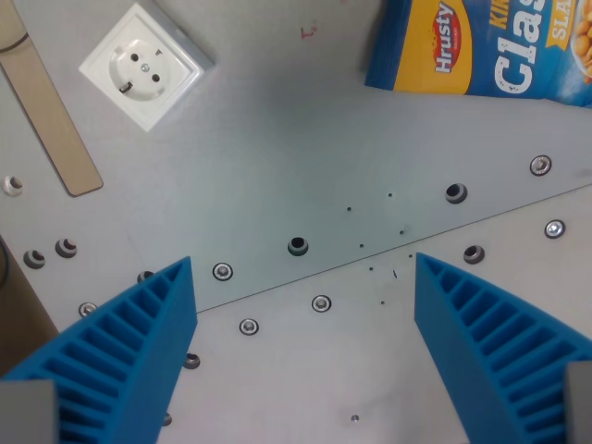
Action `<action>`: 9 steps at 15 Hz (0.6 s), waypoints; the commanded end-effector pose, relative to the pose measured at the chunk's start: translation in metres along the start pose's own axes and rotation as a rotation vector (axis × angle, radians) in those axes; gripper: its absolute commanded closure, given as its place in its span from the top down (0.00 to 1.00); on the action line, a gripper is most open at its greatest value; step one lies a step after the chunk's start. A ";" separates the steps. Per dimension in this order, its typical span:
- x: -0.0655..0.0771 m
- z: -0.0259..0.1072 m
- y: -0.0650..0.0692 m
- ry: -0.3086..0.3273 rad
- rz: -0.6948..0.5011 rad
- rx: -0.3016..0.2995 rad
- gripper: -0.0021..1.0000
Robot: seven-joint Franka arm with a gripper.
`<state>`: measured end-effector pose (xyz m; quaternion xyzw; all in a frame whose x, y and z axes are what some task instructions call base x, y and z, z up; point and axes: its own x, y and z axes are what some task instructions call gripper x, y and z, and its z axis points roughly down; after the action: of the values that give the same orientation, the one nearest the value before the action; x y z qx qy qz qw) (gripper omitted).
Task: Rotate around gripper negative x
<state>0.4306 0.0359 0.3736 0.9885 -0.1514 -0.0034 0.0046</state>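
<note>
Blue ribbed claw [303, 277], spread wide

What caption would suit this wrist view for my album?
Open blue end effector above a grey metal table, with a white socket, wooden stick and blue snack bag beyond.

bare metal table [305, 166] ahead, socket [141, 65] upper left, snack bag [490, 46] upper right
</note>
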 end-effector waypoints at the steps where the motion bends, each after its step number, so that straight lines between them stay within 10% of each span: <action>1: 0.000 -0.002 0.000 0.004 0.000 -0.012 1.00; 9: 0.000 -0.002 0.000 0.004 0.000 -0.119 1.00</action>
<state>0.4307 0.0340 0.3726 0.9888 -0.1487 -0.0035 0.0109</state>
